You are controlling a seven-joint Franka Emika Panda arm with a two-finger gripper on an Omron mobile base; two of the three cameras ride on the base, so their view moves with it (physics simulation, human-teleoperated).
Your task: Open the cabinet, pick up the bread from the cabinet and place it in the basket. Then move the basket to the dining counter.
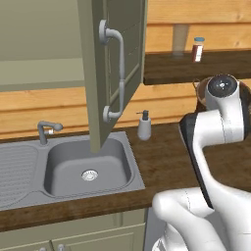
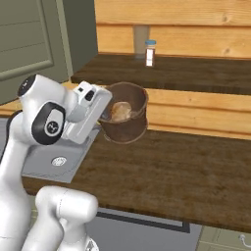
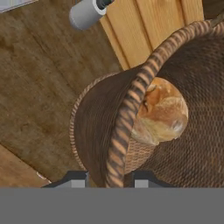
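Note:
My gripper [image 2: 104,115] is shut on the rim of the basket [image 2: 125,120], a round brown woven one held tilted above the dark wood worktop [image 2: 162,171]. The bread [image 2: 120,111], a tan crusty lump, lies inside it. In the hand view the basket's paler rim [image 3: 127,118] runs up between my gripper's [image 3: 107,179] two fingertips, and the bread [image 3: 164,111] rests against the inner wall just right of the rim. The cabinet [image 1: 115,59] has its sage-green door swung open over the sink, grey bar handle [image 1: 117,73] facing me. The dining counter is out of view.
A grey sink [image 1: 88,166] with a faucet [image 1: 46,130] sits at the left. A soap dispenser [image 1: 144,126] stands by its right edge. A shaker jar [image 2: 150,53] stands on a raised dark ledge [image 2: 196,73] behind the worktop, below a wood-plank wall.

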